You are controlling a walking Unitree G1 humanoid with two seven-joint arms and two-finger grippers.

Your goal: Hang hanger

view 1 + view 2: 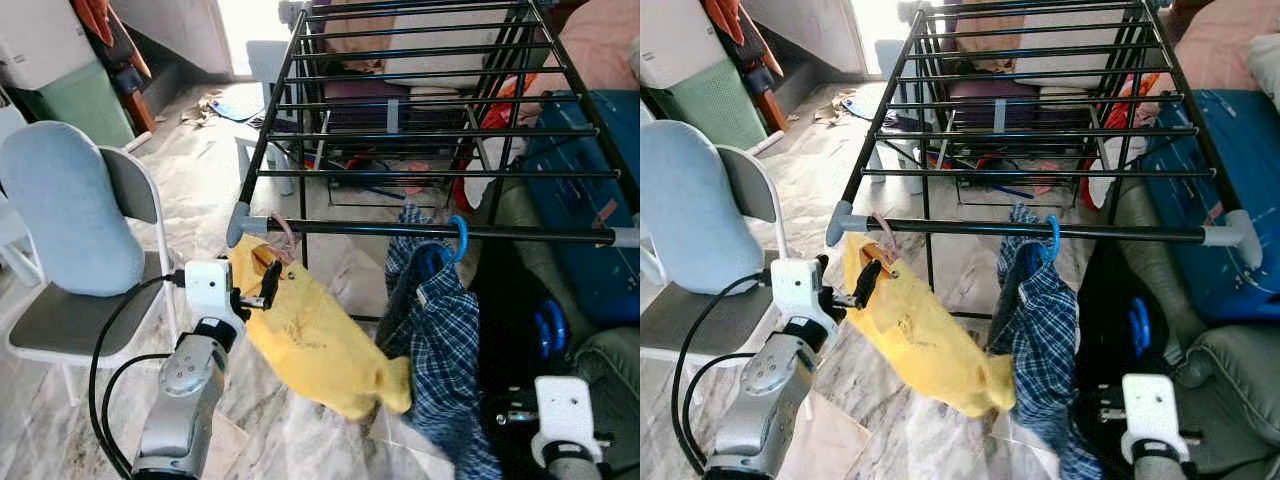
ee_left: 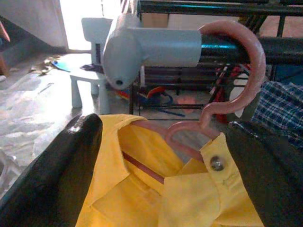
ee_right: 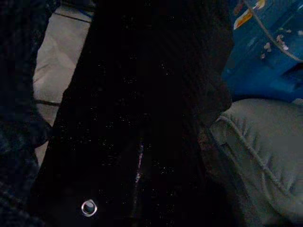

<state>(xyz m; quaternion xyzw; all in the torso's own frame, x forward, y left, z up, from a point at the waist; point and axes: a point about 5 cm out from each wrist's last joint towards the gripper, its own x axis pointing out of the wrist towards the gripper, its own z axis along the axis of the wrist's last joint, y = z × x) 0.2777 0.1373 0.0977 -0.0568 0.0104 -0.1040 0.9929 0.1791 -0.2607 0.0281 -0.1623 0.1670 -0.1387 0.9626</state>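
- While the left gripper sits at the yellow shirt's collar, its fingers stand apart on either side of the collar, not clamped.
- The right gripper is low against a black garment; I cannot tell its fingers' state.
- The pink hanger carries the shirt, hook over the rack's near bar by the grey end cap.
- A plaid shirt hangs on a blue hanger further along the bar.
- A chair stands at the left.
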